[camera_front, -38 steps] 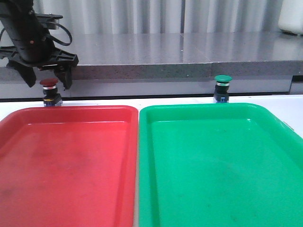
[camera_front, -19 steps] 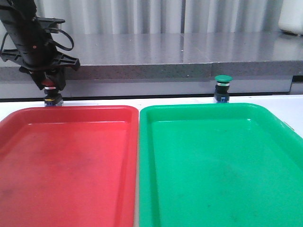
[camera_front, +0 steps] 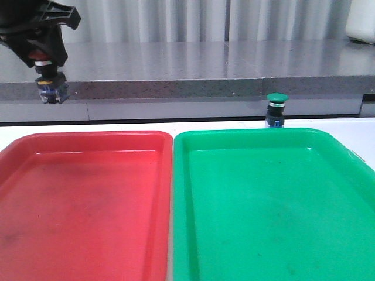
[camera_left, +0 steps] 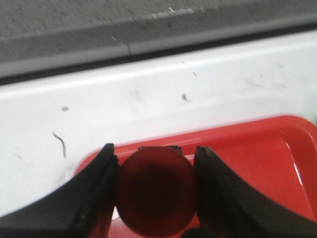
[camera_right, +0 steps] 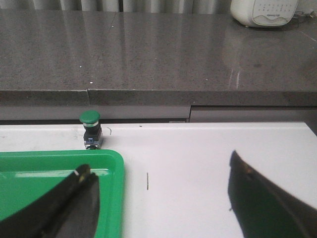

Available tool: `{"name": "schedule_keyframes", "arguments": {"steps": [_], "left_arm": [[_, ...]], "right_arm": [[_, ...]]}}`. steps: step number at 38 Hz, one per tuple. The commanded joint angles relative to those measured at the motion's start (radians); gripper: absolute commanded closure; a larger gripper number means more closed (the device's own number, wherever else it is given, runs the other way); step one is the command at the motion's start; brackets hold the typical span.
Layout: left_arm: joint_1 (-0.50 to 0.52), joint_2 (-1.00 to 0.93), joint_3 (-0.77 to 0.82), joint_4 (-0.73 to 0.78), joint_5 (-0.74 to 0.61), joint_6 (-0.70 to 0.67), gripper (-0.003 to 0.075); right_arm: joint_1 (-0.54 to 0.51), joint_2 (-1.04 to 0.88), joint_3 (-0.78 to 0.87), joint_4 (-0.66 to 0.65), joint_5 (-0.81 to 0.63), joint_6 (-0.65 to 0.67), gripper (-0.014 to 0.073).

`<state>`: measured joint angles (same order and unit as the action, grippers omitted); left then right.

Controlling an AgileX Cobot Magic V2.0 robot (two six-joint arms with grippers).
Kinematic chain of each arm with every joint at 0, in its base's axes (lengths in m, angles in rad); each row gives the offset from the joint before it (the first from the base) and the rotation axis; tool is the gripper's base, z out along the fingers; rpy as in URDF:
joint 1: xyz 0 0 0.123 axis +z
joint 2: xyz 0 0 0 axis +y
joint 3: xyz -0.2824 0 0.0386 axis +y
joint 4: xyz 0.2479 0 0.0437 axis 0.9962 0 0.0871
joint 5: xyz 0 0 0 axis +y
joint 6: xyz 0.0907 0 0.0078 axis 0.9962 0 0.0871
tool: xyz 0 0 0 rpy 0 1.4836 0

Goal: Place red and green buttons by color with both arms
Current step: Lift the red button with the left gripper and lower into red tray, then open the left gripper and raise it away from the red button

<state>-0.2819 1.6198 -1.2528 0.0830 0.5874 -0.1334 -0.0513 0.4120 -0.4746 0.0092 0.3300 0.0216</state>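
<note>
Now L gripper (camera_front: 47, 61) pinching red button (camera_left: 156, 189) by cap, raised above red tray (camera_front: 88, 193) rear edge, presumably for drop-in. R gripper (camera_right: 163, 198) fingers spread, empty; green button (camera_front: 276, 110) upright on table (camera_right: 208, 163) just behind green tray (camera_front: 269, 199).

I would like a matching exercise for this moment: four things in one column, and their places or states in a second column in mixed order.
Things:
1. red button
2. green button
3. left end effector
4. right end effector

Places or states:
A. open, holds nothing
B. stands on the white table behind the green tray
C. lifted in the air, beyond the far left corner of the red tray
D. shut on a button

Pairs: 1-C, 2-B, 3-D, 4-A
</note>
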Motion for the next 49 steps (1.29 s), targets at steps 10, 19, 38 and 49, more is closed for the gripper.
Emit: {"name": "schedule_keyframes", "arguments": {"steps": [10,19,38,49], "left_arm": [[-0.182,-0.201,0.330,-0.015,-0.140,-0.051,0.0687],[-0.184,-0.149,0.365,-0.015,-0.198,-0.051,0.0687],[-0.184,-0.123,0.365,-0.015,-0.200,-0.051,0.0489],[-0.184,-0.121,0.365,-0.015,-0.198,-0.051,0.0241]], "right_arm": [[-0.006,0.013,-0.037,-0.009,-0.075,0.000,0.0033],[-0.006,0.013,-0.037,-0.009,-0.075,0.000,0.0033],[-0.006,0.013,-0.037,-0.009,-0.075,0.000,0.0033],[-0.006,0.013,-0.037,-0.009,-0.075,0.000,0.0033]]}}
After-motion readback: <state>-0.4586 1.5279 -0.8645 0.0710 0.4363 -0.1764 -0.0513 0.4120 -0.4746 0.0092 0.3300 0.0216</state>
